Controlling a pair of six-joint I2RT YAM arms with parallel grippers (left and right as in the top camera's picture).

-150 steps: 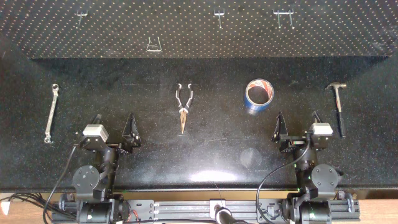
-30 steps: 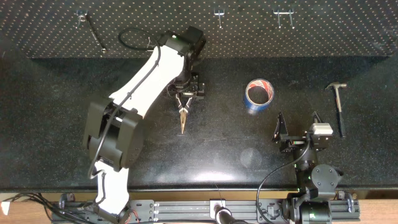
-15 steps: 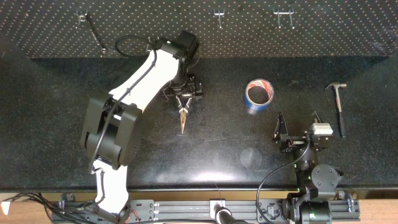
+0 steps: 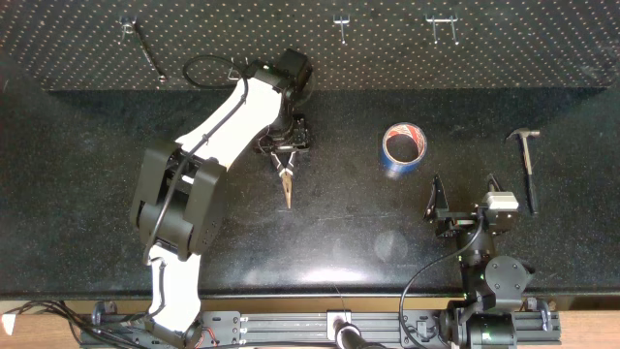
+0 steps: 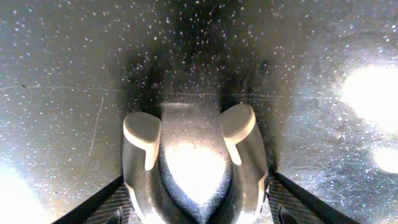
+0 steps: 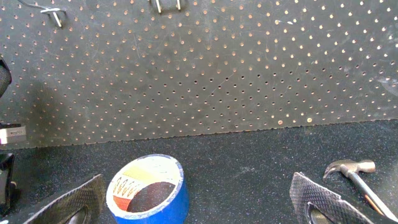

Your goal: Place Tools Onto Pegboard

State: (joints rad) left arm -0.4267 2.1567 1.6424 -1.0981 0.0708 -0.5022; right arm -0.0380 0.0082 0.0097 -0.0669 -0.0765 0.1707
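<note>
While left claw point(image 4: 282, 145) straddles, pliers point(image 4: 286, 182) handles lie between its spread fingers point(image 5: 102, 202).

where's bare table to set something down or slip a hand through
Widest bare table lies left of the left arm. A lane runs between pliers and tape roll, and along the front edge between the arm bases. Crowded: tape roll, right gripper and hammer sit close at the right.

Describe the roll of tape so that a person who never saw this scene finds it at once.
On the black worktop below the pegboard, look right of the middle, between the pliers and the hammer. The roll of tape sits there: the only round thing, blue on the outside.
</note>
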